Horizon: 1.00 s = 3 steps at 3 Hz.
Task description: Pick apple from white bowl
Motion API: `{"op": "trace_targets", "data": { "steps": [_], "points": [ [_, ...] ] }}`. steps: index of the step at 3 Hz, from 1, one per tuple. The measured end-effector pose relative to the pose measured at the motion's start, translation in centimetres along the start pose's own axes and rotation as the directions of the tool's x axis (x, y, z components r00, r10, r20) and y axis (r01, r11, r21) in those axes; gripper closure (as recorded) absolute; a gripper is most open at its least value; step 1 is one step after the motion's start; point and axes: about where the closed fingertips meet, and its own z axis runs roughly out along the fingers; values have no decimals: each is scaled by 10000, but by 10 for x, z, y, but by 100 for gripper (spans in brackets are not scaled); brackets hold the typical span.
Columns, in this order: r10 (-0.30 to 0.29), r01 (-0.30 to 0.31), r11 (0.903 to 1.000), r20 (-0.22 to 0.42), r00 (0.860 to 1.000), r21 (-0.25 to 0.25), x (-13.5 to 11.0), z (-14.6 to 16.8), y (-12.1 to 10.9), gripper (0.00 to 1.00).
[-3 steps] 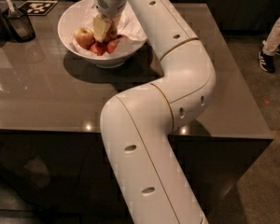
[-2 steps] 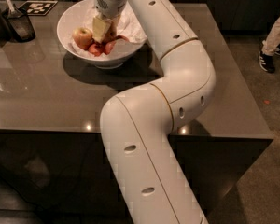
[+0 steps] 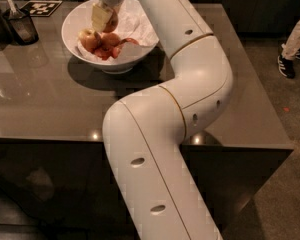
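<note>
Gripper (image 3: 105, 18) has lifted only slightly in the white bowl (image 3: 70, 25), hanging over its 12 o'clock side with fingers pinching the apple (image 3: 112, 23), but the grip looks shallow so it could slip back onto the leftover fruit (image 3: 90, 39).

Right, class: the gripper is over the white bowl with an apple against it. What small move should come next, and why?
Probably a short, straight lift. The gripper appears closed on the apple, which hangs just above the other fruit yet within the rim of the white bowl. Rising first should clear the rim before any sideways travel.
</note>
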Motion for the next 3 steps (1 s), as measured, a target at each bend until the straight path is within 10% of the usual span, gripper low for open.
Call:
{"op": "trace_targets", "data": {
  "steps": [3],
  "points": [
    [-687,633,9966,1105,9915,521,-25,-64,3,100]
  ]
}}
